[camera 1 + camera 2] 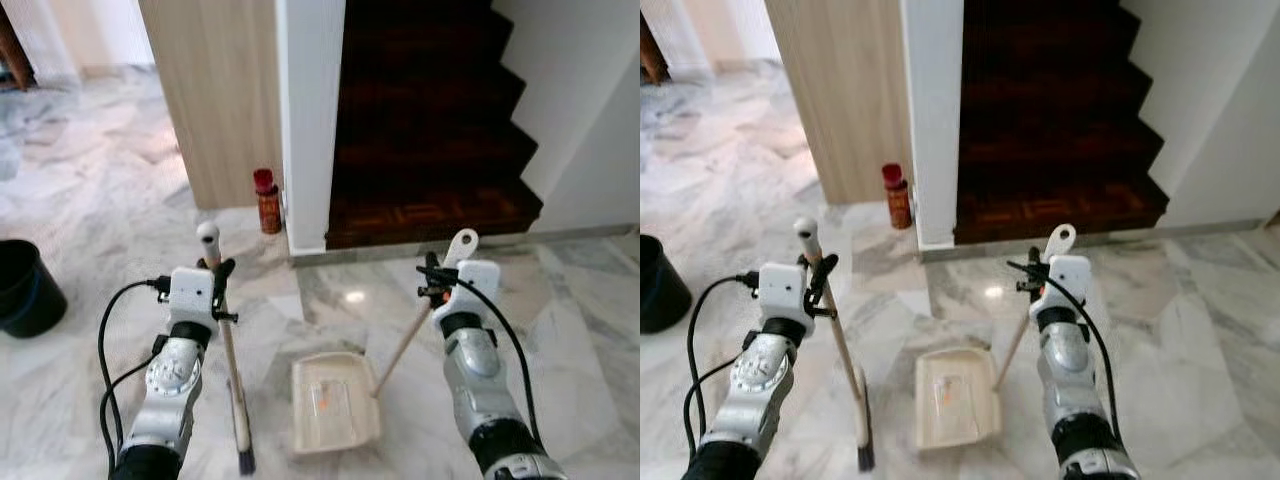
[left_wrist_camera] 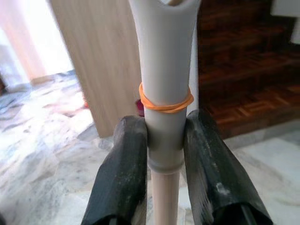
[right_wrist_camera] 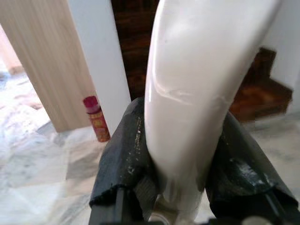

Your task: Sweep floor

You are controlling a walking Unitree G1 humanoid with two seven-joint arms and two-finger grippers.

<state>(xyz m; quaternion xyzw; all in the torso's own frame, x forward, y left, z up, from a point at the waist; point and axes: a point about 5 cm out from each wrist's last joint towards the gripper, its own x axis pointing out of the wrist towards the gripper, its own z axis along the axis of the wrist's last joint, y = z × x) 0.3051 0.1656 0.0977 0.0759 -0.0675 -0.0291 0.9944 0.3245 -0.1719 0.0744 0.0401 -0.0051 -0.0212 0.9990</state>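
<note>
Marble floor [image 1: 90,200] below dark stairs [image 1: 430,130]: left gripper [image 1: 218,275] clamps the broom [image 1: 232,370] upright, right gripper [image 1: 432,278] grips the dustpan [image 1: 335,402] handle, pan flat, seemingly ready to receive debris.

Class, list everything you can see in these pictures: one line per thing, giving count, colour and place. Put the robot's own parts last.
Broom: one, pale handle with an orange band near the top, dark bristles on the floor, in front of the robot on its left.
Dustpan: one, cream, lying on the floor between the arms, its long handle slanting up to the right.
Can: one, red, on the floor at the foot of the white wall.
Bucket: one, black, on the floor at far left.
Stairs: one flight, dark wood, straight ahead.
Panel: one, light wood, left of the white wall.
Floor: grey-white marble.
Left hand: black fingers shut on the broom.
Right hand: black fingers shut on the dustpan handle.
</note>
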